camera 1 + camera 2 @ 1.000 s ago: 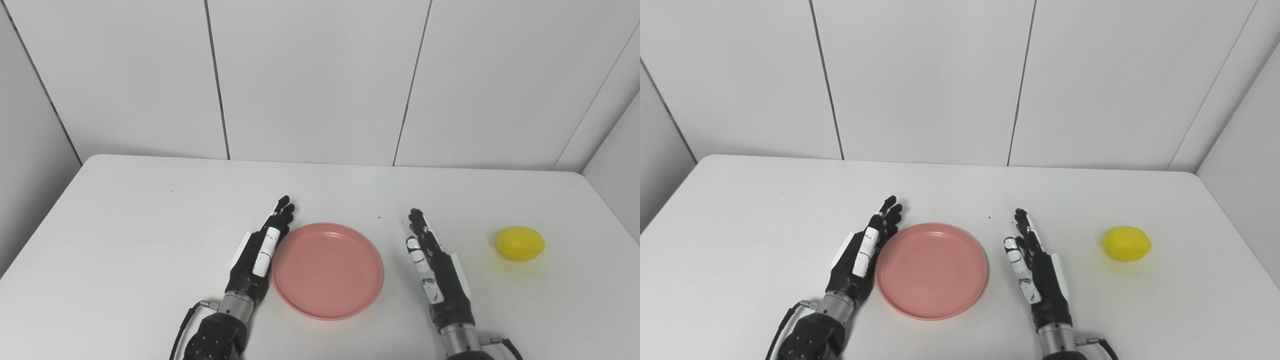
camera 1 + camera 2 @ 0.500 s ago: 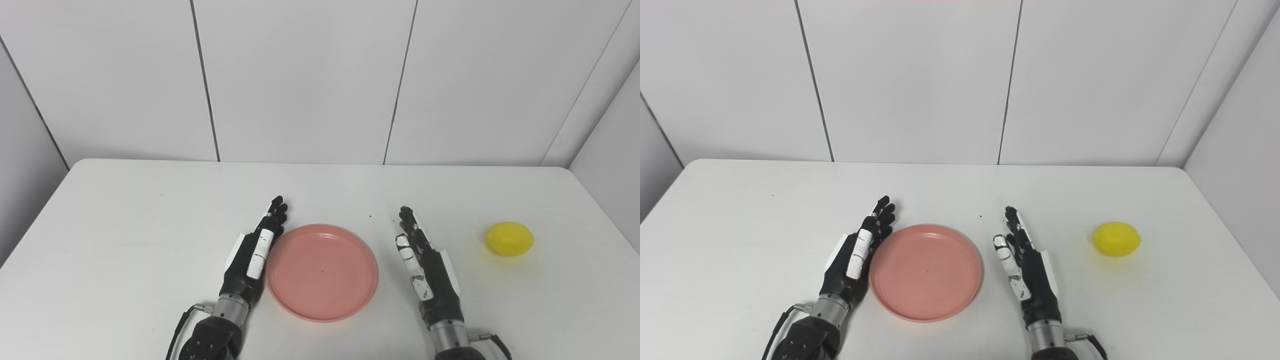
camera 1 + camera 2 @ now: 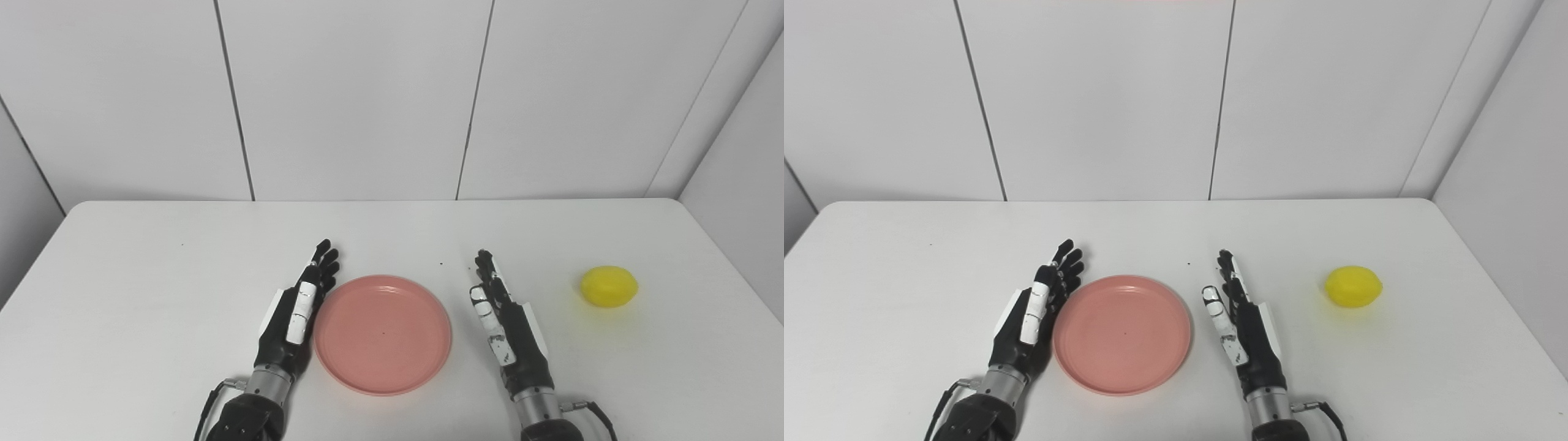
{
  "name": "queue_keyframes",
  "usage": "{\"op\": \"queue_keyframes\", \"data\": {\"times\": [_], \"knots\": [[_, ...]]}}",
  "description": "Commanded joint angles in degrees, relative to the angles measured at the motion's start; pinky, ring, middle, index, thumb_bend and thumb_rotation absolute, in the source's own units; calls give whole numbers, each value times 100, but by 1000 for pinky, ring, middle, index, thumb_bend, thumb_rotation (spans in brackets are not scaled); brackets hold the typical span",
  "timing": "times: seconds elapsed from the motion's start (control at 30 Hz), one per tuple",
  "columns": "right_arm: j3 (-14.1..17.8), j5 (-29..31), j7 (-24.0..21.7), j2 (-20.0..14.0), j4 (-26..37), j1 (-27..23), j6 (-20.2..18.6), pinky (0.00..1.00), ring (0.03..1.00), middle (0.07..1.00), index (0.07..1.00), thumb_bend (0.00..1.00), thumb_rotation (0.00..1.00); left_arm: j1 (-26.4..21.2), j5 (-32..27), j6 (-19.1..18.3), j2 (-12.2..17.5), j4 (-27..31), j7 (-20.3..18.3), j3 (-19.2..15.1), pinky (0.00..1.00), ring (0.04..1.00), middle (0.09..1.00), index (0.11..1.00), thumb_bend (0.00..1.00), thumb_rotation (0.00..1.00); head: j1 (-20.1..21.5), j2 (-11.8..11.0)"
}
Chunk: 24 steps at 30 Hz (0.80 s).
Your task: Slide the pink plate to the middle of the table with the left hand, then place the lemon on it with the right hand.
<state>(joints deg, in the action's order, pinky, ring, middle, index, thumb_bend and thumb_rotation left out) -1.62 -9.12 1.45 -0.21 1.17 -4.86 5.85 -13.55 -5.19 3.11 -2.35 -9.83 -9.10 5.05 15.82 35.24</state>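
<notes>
So the plate (image 3: 383, 334) sits flat on the table (image 3: 135, 288), roughly in the middle left to right but toward the near edge, call it 6 o'clock from the table's centre. It's pink, round, with a low raised rim and nothing on it.

Left hand (image 3: 294, 318) is at the plate's 9 o'clock, standing on its edge with the fingers (image 3: 323, 260) stretched out straight toward 12 to 1 o'clock. They're released, not curled around anything. The palm side faces the plate's rim and looks right against it, though I can't tell for sure whether it actually touches or is just beside it.

Right hand (image 3: 508, 324) is at the plate's 3 o'clock, a small gap of bare table between it and the rim. Same pose mirrored: on edge, fingers (image 3: 485, 263) extended and pointing about 11 o'clock, loose and holding nothing.

Lemon (image 3: 609, 286) is way off at the right hand's 2 o'clock, lying alone on the table near the right edge, well apart from both the hand and the plate. Bright yellow, long axis running side to side.

Behind the table is a plain white panelled wall (image 3: 355, 98) with a few dark seams.
</notes>
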Motion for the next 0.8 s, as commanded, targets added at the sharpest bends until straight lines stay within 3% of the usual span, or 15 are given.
{"op": "queue_keyframes", "data": {"times": [0.0,0.1,0.23,0.33,0.5,0.77], "knots": [[175,-89,227,-108,249,-304,176,961,986,972,975,644,978,140,-83,137,7,-92,-27,-56,978,972,966,966,800,1000,14,-6],[291,-509,404,-290,365,-356,136,971,987,974,975,665,996,126,-137,241,16,-155,-35,-100,961,964,960,956,787,1000,105,-22],[451,-1313,832,-610,483,-419,223,965,975,968,964,615,967,115,-210,279,64,-218,-83,-148,946,956,952,947,787,1000,259,-48],[566,-1560,1008,-760,554,-456,130,969,974,966,965,597,858,107,-226,259,143,-228,-121,-151,941,952,949,943,785,1000,461,-77],[697,-2126,1343,-904,557,-520,-36,925,953,960,960,691,658,105,-266,133,301,-182,-240,-147,954,963,966,964,812,1000,723,-121],[791,-3059,1300,-1051,767,-589,-1117,822,922,956,954,794,471,25,-391,285,410,-382,-399,-165,970,980,988,985,823,1000,964,-134]]}}
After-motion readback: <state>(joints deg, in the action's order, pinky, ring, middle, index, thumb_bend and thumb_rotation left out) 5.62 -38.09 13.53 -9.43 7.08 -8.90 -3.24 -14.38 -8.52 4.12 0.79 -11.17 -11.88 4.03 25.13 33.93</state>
